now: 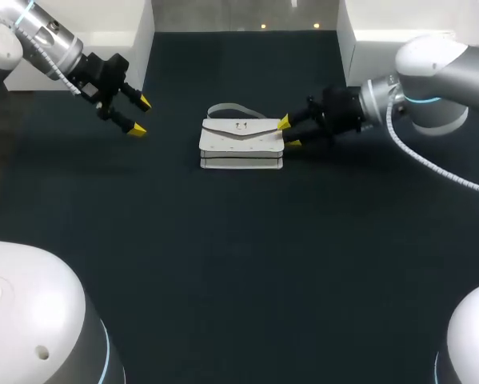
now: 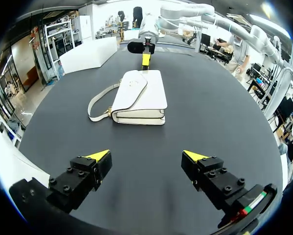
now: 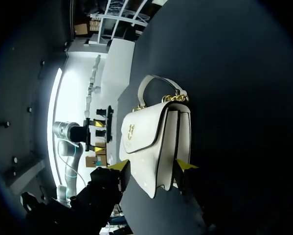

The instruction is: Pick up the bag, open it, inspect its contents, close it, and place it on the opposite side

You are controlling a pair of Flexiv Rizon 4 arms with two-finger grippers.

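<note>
**Operator:** Report the location of the bag

**Technician:** The white bag (image 1: 241, 144) lies flat on the dark desk (image 1: 239, 264), about midway across it and toward the far side. Its flap (image 1: 239, 132) faces up and is shut, with a gold clasp (image 3: 130, 131) on it. The strap (image 2: 98, 105) is joined to the bag by gold chain links (image 3: 174, 97) and lies in a loop on the desk along the bag's far side.

**Operator:** Report the state of the right tool

**Technician:** Released. The right tool (image 1: 289, 133) sits low at the bag's right end. Its fingers are spread, and that end of the bag lies between the yellow tips (image 3: 119, 166). The bag rests on the desk. The right arm (image 1: 431, 88) comes in from the far right.

**Operator:** Report the state of the left tool

**Technician:** Released. The left tool (image 2: 147, 156) hangs above the desk, well apart from the bag's left end. Its fingers stand wide, with only dark desk between them, and they point toward the bag. In the left wrist view the bag lies ahead of this tool, and the right tool shows beyond it at the opposite end
</note>
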